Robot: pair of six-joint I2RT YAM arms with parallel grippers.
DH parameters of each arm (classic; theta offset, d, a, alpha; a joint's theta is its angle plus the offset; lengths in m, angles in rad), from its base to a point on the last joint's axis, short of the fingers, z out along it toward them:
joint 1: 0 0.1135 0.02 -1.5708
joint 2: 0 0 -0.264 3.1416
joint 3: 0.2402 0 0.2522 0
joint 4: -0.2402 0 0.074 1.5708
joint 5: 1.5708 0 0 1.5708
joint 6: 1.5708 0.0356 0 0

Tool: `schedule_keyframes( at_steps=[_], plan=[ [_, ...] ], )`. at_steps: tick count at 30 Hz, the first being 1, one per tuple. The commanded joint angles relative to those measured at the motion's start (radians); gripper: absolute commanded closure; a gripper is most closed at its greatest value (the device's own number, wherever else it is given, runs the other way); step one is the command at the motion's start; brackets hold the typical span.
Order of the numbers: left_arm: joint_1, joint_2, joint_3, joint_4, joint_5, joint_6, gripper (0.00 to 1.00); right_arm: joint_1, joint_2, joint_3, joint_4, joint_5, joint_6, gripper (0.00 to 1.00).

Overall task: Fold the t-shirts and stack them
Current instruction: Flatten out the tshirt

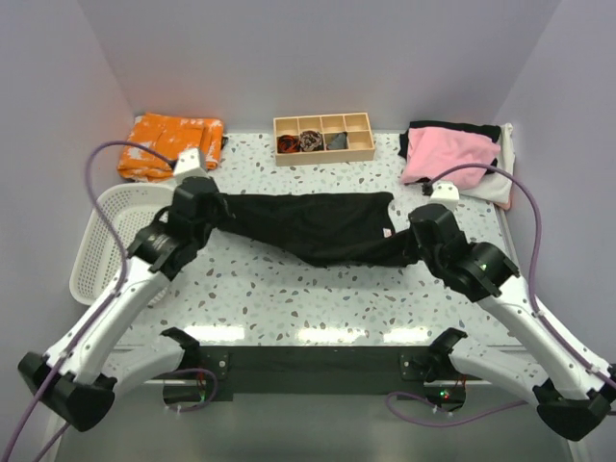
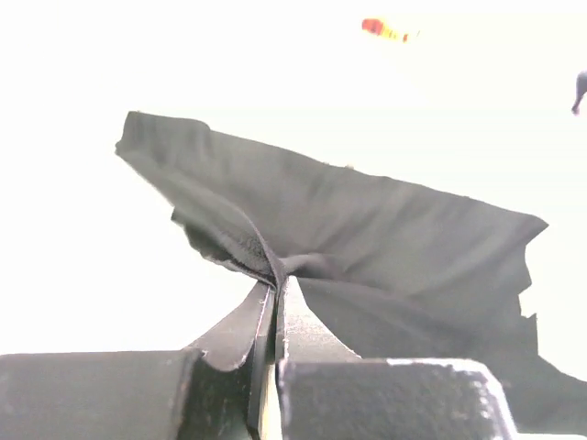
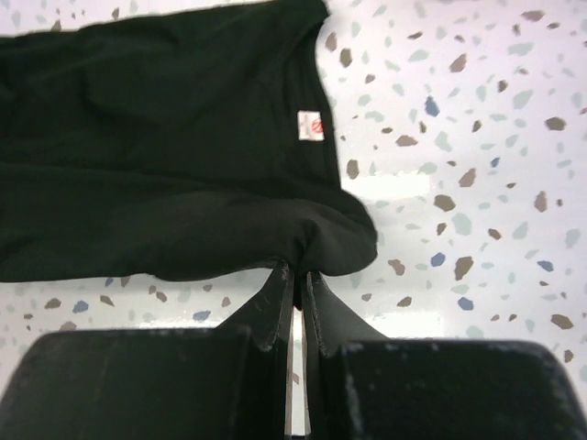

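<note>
Black tee is strung out just in front of the wooden tray, one end in each claw. Its mid part looks to sag onto the table, tho I can't be sure it touches. L gripper is clamped on a bunched wad of cloth, front-left of the tray. R gripper is pinched tight on a rolled-over edge, front-right of the tray, w/ the white label just past it. The other tees, pink one on top, sit piled right of the tray. The orange cloth is off to the tray's left.

My read: we're mid spread-out, fold not started.

Worries from here:
- R grip looks thin, only a lip of fabric between the fingers. If I pull the arms apart hard, it prob slips out and that end drops.
- L grip has several layers gathered. Lay it down like that and I'd expect a twisted, creased end, so the fold comes out crooked.
- Uneven pull btwn arms could drag the tee sideways on the table rather than flatten it.
- White basket is close by the L arm, front-left of the tray. A wide swing could knock it or snag the cable on it.
</note>
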Motion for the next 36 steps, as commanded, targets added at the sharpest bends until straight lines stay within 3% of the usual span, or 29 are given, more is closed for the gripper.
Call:
schedule_keyframes(
  at_steps=[1,5,9,11,15,23,26,28,30,32,34,36],
  plan=[
    [0.008,-0.109,0.149,-0.149,-0.166,0.043,1.00,0.005,-0.007,0.067,-0.085,0.146,0.001,1.00],
    [0.011,-0.138,0.170,-0.132,-0.218,0.071,1.00,-0.002,-0.098,0.055,0.019,0.180,-0.068,1.00],
    [0.011,-0.135,0.229,-0.097,-0.224,0.086,1.00,-0.002,-0.022,0.224,-0.028,0.239,-0.098,1.00],
    [0.011,-0.126,0.308,-0.057,-0.221,0.129,1.00,-0.002,-0.017,0.280,0.051,0.200,-0.211,1.00],
    [0.010,-0.073,0.547,-0.033,-0.195,0.215,1.00,-0.002,0.055,0.461,0.042,0.188,-0.310,1.00],
    [0.011,-0.040,0.864,0.018,-0.198,0.400,1.00,-0.002,0.148,0.801,0.059,0.218,-0.523,1.00],
    [0.011,-0.020,0.844,0.037,-0.255,0.419,0.98,-0.002,0.205,0.827,0.067,0.277,-0.574,1.00],
    [0.011,0.015,0.887,0.003,-0.158,0.390,1.00,-0.002,0.204,0.864,0.078,0.269,-0.555,1.00],
    [0.011,-0.020,0.828,0.023,-0.167,0.347,1.00,0.000,0.165,0.857,0.133,0.206,-0.552,1.00],
    [0.011,-0.049,0.748,0.090,-0.139,0.374,0.91,-0.002,0.171,0.870,0.116,0.235,-0.563,1.00],
    [0.011,0.004,0.820,-0.006,-0.149,0.352,0.98,0.000,0.214,0.948,0.062,0.278,-0.552,1.00],
    [0.011,0.004,0.851,-0.077,-0.173,0.336,1.00,-0.002,0.178,0.949,0.068,0.224,-0.552,1.00]
  ],
)
